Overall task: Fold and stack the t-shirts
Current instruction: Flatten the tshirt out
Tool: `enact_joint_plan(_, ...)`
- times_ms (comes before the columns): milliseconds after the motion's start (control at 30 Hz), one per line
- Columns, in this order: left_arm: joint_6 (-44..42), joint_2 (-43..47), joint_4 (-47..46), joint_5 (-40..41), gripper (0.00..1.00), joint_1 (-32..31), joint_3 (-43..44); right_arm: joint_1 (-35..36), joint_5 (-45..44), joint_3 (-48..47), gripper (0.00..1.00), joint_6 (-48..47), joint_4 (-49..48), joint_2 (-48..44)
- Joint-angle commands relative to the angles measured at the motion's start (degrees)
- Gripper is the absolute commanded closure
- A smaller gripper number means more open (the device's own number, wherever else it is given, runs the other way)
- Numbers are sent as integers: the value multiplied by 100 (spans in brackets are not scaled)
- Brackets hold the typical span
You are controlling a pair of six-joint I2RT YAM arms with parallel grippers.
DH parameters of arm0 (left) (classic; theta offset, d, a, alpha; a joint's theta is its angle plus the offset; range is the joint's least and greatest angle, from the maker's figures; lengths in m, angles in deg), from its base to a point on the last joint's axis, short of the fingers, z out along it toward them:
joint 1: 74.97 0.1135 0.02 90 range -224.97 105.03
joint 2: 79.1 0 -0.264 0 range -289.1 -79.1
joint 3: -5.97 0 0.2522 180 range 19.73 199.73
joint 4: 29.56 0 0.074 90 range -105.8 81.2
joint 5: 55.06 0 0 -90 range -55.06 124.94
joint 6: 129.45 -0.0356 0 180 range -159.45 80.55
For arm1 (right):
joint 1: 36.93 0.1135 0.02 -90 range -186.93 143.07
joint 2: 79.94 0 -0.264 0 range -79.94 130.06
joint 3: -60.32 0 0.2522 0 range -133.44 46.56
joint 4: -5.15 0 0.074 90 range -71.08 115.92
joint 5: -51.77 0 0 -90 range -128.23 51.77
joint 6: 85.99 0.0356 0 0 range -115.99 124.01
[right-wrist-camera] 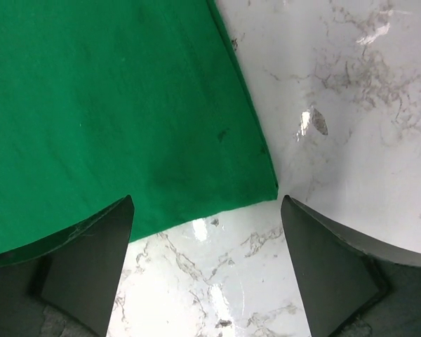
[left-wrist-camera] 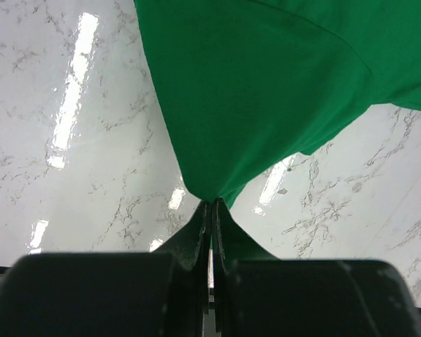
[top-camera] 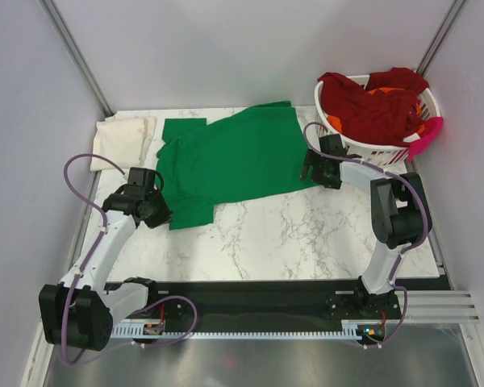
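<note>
bench (top-camera: 306, 234): spread t-shirt (top-camera: 234, 165) in the middle, toward the far edge | folded t-shirt (top-camera: 123, 139) at far left, just beside it | basket (top-camera: 381, 154) at far right corner, heaped t-shirts (top-camera: 371, 109) in it | left hand (left-wrist-camera: 212, 206) pinching the spread t-shirt's near left corner | right hand (right-wrist-camera: 207, 200) over its right corner, fingers apart, before the basket

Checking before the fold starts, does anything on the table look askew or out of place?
The green shirt lies skewed, one edge drawn to a point where the left gripper pinches it. A pink cloth hangs over the rim of the laundry basket.
</note>
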Motion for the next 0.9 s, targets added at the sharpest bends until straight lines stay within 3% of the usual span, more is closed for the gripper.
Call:
enact_joint_plan(0, -242, -42, 65, 28, 98, 41, 176, -50, -221, -93, 7, 26, -179, 367)
enact_joint_plan(67, -260, -34, 30, 28, 98, 41, 158, -41, -115, -76, 21, 53, -276, 472)
enact_joint_plan(200, -260, -51, 3, 20, 98, 50, 149, -33, 104, 3, 59, 53, -390, 508)
enact_joint_plan(267, -269, -78, -14, 11, 98, 50, 158, -32, 122, 82, 71, 44, -434, 464)
enact_joint_plan(300, -277, -87, -40, -15, 98, 59, 158, -32, 149, 100, 82, 9, -434, 455)
enact_joint_plan(400, -312, -52, -32, -77, 98, 68, 202, -33, 245, 267, 100, -9, -408, 280)
enact_joint_plan(867, -286, 1108, 1118, -1140, 98, 59, 396, -33, 780, 2218, 100, 228, 813, -3076)
